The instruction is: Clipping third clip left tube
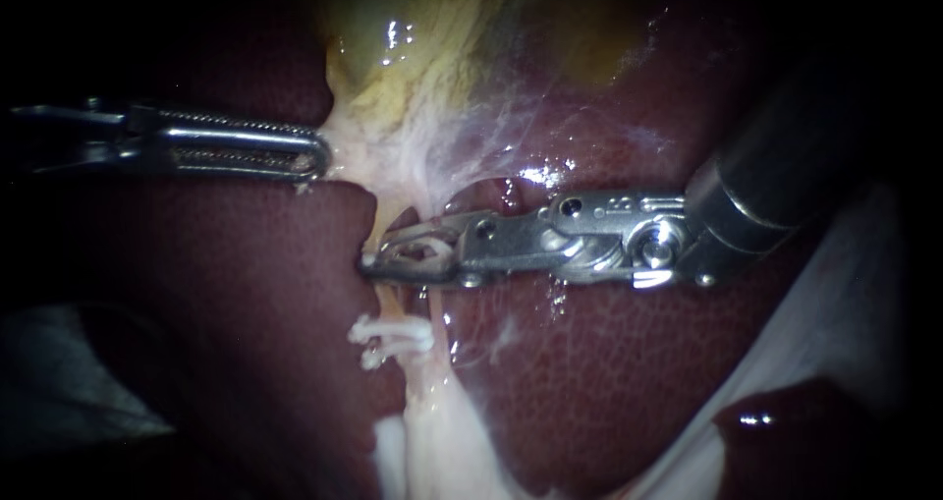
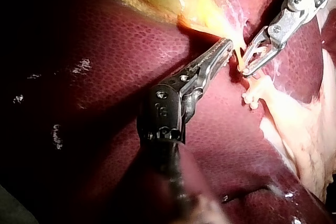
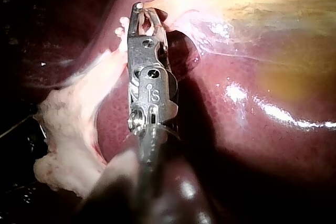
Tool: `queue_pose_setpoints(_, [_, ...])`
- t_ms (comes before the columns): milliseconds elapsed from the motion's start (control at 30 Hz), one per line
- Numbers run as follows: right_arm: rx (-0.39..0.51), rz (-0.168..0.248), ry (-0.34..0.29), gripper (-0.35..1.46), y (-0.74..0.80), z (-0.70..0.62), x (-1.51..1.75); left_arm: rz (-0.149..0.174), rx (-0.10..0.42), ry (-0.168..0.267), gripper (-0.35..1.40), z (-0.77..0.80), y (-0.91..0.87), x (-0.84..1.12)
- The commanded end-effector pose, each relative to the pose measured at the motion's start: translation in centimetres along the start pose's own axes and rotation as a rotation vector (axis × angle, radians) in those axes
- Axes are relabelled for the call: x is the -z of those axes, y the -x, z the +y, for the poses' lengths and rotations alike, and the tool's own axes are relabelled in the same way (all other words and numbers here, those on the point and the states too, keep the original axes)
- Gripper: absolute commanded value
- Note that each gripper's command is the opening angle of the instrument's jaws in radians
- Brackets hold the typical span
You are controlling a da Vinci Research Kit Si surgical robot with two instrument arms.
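Note:
My left instrument (image 1: 319,154) comes in from the left, and its long toothed jaws are shut on the pale edge of the yellow gallbladder (image 1: 413,58), holding it to the left. The right instrument (image 1: 378,261) reaches across the liver. Its short curved jaws are closed around the left tube (image 1: 391,299), with a white clip (image 1: 424,252) between them. Two white clips (image 1: 393,331) sit on the same tube just below the jaws. In the left wrist view the right instrument (image 2: 249,66) grips the tube just ahead of my left instrument (image 2: 227,45). The right wrist view shows the right instrument (image 3: 140,11) beside the lower clips (image 3: 122,24).
Dark red liver (image 1: 246,362) lies on both sides of the tube. A band of pale fatty tissue (image 1: 432,441) runs downward from the clips. A pale sheet (image 1: 845,294) lies at the right, under the right instrument's dark shaft (image 1: 786,156).

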Motion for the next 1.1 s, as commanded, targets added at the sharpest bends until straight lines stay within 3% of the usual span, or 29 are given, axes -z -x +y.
queue_pose_setpoints(33, [0.000,0.000,-0.001,-0.08,0.00,0.00,0.00,0.000,0.000,0.001,-0.35,0.00,0.00,0.00])
queue_pose_setpoints(267, [0.002,0.024,0.002,0.38,0.00,0.00,0.01,0.000,0.000,0.001,-0.35,0.00,0.01,0.02])
queue_pose_setpoints(333, [-0.009,0.037,-0.007,0.43,0.00,0.00,0.01,0.000,0.000,0.001,-0.35,0.00,0.01,0.02])
queue_pose_setpoints(833, [-0.082,0.047,-0.114,0.49,0.05,-0.01,0.07,-0.001,-0.001,0.002,-0.35,0.00,0.01,0.04])
queue_pose_setpoints(1100, [-0.133,0.040,-0.183,0.50,0.27,0.16,0.04,-0.001,-0.001,0.002,-0.35,0.00,0.01,0.04])
